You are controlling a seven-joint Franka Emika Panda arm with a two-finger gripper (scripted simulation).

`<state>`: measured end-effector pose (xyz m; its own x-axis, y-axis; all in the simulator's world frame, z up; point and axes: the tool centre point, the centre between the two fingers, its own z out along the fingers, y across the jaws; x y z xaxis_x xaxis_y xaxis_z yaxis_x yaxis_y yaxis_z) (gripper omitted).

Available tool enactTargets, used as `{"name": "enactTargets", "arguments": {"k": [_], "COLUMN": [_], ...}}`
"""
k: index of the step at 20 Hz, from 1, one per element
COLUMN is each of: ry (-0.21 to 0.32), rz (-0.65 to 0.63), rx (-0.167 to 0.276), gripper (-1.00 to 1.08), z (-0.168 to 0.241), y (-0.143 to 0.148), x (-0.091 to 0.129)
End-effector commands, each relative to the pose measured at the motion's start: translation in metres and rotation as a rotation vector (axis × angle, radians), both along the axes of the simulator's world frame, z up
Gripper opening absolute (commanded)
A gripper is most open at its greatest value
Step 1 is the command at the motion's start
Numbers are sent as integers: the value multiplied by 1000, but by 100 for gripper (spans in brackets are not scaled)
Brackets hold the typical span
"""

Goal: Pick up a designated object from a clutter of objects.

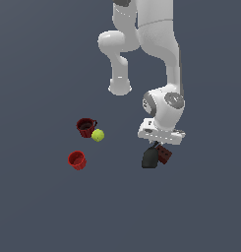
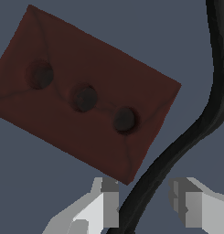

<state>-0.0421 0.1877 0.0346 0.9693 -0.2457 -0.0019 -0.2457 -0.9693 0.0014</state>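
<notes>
Arm point(image 1: 156, 39) shell: I see smooth white rounded links.
Joints: I note grey caps at the wrist joint.
End effector point(image 2: 150, 201): I see a flat white flange, with pale grey-white fingers point(image 2: 195, 208) carrying darker grey square pads.
</notes>
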Motion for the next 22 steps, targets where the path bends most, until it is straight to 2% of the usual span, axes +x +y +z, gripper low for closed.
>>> {"name": "enactTargets", "arguments": {"k": [1,12,22], "ry": [-2,0,0], "rz": [1,0,0], "rx": [1,0,1], "gripper": [-100,-100,-100], "z": [1,14,77], "y": [1,-7,-37], "x": [1,6,34]}}
